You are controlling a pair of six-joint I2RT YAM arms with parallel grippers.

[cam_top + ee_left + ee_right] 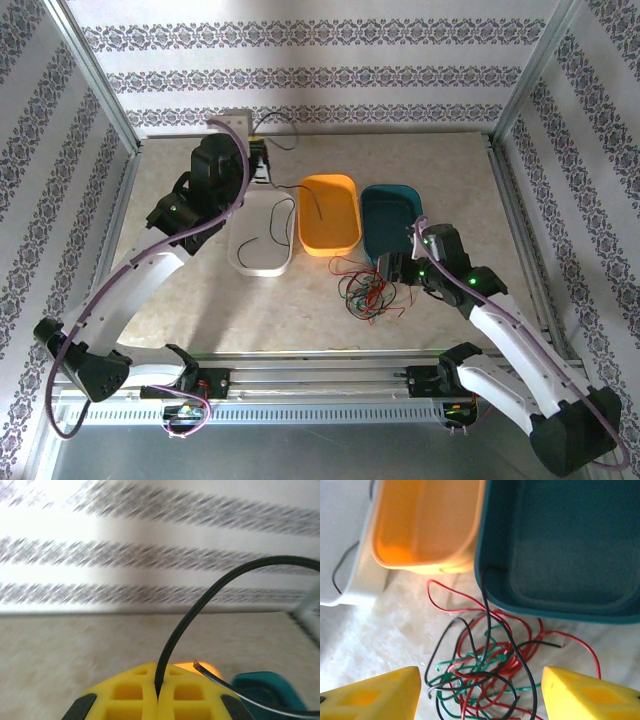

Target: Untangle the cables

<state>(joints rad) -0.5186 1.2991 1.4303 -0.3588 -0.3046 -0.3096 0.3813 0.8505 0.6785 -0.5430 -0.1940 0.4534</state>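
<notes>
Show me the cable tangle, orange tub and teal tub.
cable tangle (485,677): right wrist view, centre of knot.
orange tub (335,225): top external view, bare floor.
teal tub (560,545): right wrist view, bare floor.

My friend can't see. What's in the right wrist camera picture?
A tangle of thin red, green and black cables lies on the table between the yellow fingers of the open right gripper. Behind it stand a teal tub, an orange tub and a white tub.

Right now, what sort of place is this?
Probably a staged robot test cell, not a home: silver metal posts frame floral-striped wallpaper panels around a beige stone-look tabletop, where a white plastic tub, an orange plastic tub and a teal plastic tub sit by tangled thin black, red and green cables.
</notes>
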